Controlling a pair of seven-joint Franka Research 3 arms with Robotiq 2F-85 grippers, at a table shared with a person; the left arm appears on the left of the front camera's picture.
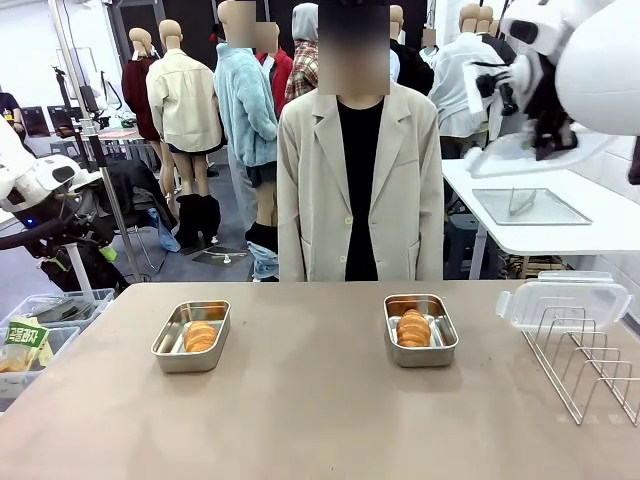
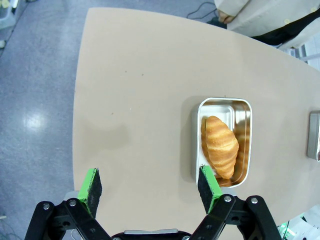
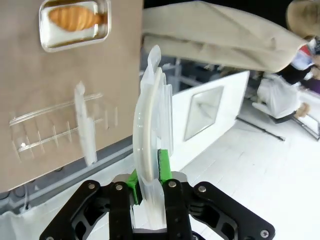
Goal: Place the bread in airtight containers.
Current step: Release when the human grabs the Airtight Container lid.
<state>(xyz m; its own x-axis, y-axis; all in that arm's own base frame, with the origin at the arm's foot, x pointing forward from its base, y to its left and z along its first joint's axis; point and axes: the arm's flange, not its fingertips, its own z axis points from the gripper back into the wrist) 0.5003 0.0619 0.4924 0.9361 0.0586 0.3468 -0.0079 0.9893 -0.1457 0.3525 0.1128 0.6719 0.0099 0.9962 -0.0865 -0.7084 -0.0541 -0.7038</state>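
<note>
Front view: a brown table [image 1: 320,420] is seen spanning the frame, and a person [image 1: 360,180] in a beige blazer is stood at its far edge. A wire rack [image 1: 590,372] is set at the table's right end, and a clear lid [image 1: 565,298] is stood upright in it. Two open steel tins are placed well apart on the table, the left tin [image 1: 167,346] and the right tin [image 1: 446,341]. One croissant roll [image 1: 201,336] is laid inside the left tin, and a second roll [image 1: 413,328] is laid inside the right tin.

In the right wrist view, a second clear lid [image 3: 150,115] is held on edge by the right gripper [image 3: 148,175], whose green pads are clamped on it, clear of the table.

In the left wrist view, the left gripper [image 2: 150,187] is held above the table with its jaws wide apart and nothing between them. One pad [image 2: 209,185] is seen over the near end of the left tin.
</note>
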